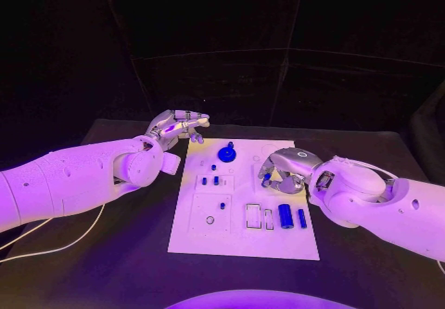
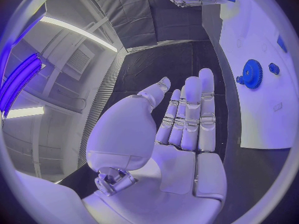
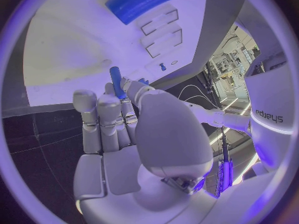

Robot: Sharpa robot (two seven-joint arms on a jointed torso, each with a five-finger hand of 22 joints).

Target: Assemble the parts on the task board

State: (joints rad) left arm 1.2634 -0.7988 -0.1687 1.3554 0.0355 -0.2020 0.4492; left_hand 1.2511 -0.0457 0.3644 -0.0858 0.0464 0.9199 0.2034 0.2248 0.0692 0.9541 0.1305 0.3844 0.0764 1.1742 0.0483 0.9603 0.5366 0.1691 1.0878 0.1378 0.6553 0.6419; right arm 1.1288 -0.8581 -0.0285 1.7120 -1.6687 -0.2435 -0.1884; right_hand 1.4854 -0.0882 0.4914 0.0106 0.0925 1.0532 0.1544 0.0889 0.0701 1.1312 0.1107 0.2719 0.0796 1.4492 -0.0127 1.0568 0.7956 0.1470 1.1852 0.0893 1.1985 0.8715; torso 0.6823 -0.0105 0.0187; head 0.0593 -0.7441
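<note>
The right hand [image 1: 283,170] pinches a small blue peg [image 3: 116,82] between its thumb and fingertips; in the right wrist view the peg's long axis runs on from the fingers, its free end toward the white task board [image 1: 243,244]. In the head view the hand's curled fingers hide most of the peg, and only a sliver of blue shows beneath them, so I cannot tell whether its tip touches the board.

The hand sits over the board's right edge, about halfway along it. Just nearer the robot from there, a thick blue cylinder [image 1: 285,216] lies on the board with its long axis running away from the robot, and a thinner blue pin [image 1: 302,217] lies beside it, parallel. Two empty rectangular slots [image 1: 253,215] sit to the cylinder's left. A blue gear [image 1: 227,154] lies flat near the board's far end, and a few small blue pegs [image 1: 210,181] stand toward the board's left-middle; their shapes are too small to make out.

The left hand [image 1: 176,126] hovers off the board's far left corner, holding nothing, its fingers straight and side by side with the thumb apart.
</note>
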